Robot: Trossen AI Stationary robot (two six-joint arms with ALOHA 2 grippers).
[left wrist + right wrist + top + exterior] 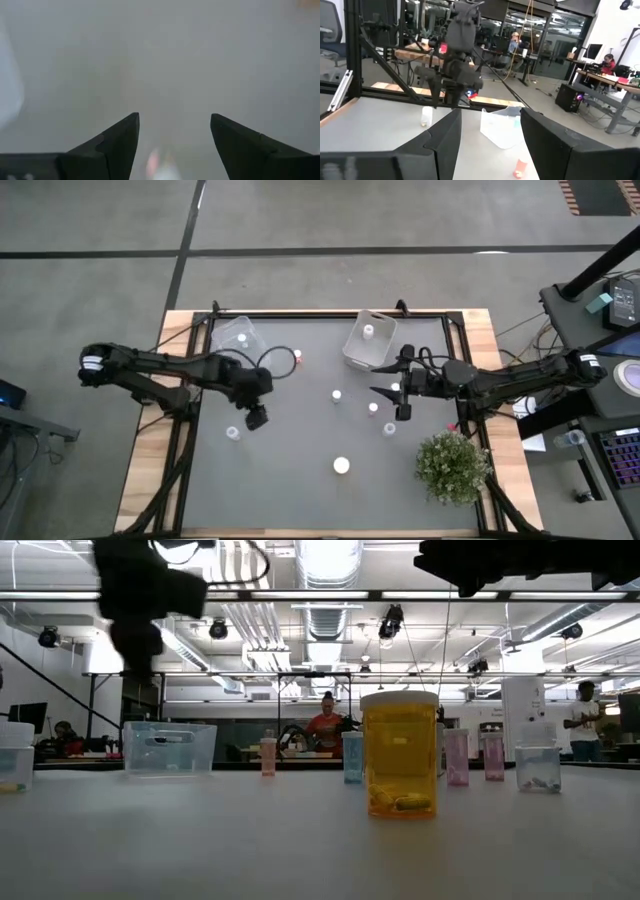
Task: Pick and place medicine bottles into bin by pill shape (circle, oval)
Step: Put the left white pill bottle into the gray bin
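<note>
Grey table (300, 480) with scattered bottles (341, 466); workshop behind.

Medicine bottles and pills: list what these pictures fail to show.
- Pill shapes: in the high view the bottles, such as the wider white-capped one, are too small.
- Low view: only the amber and clear bottles show pills; the other bottles are too far.
- Left wrist view: a pinkish thing between the left gripper fingers is blurred.
- Bin contents: only one cap shows.

The counter (300, 440) is dark grey with a light wooden edge. The nearest bottle (400, 754) is amber-orange with a white cap; other bottles (341, 466) are pink, light blue or clear. The plant (452, 467) is green. Both arms are black.
</note>
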